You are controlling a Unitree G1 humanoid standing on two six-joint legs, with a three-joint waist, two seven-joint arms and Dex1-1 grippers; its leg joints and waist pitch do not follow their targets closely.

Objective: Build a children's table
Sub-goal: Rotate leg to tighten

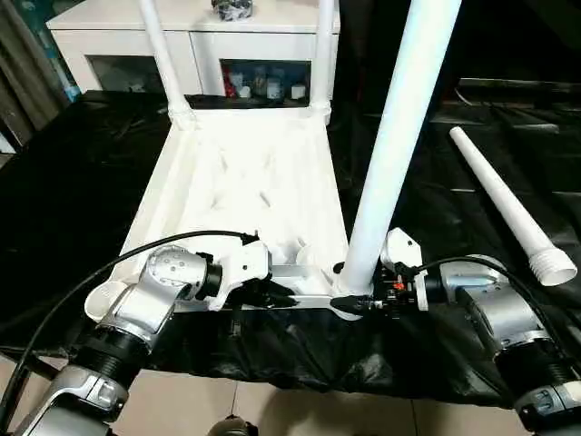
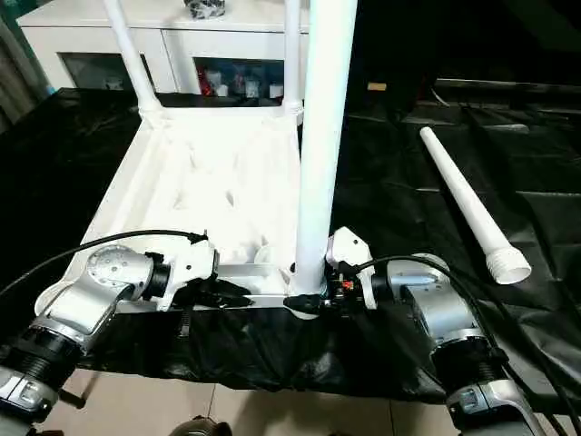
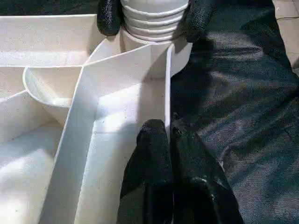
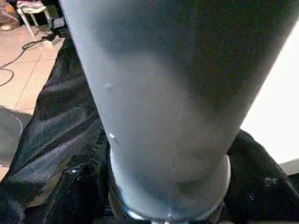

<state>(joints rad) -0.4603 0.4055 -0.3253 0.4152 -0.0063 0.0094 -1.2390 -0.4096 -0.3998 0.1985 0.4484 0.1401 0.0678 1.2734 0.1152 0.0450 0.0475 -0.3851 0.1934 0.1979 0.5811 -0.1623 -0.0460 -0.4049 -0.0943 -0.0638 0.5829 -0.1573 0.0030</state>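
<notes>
We seat the third leg (image 1: 390,154) with right jaws around its base, left jaws pinching the tabletop (image 1: 245,182) rim; next, the spare leg (image 1: 508,204).

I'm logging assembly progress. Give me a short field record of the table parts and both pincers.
tabletop: upside down on black sheet
far legs: two upright in far corner sockets
near right leg: upright in its socket, ribbed end visible
loose leg: lying on the sheet, right of tabletop
left pincer: shut on the tabletop's near edge wall
right pincer: around base of near right leg
</notes>
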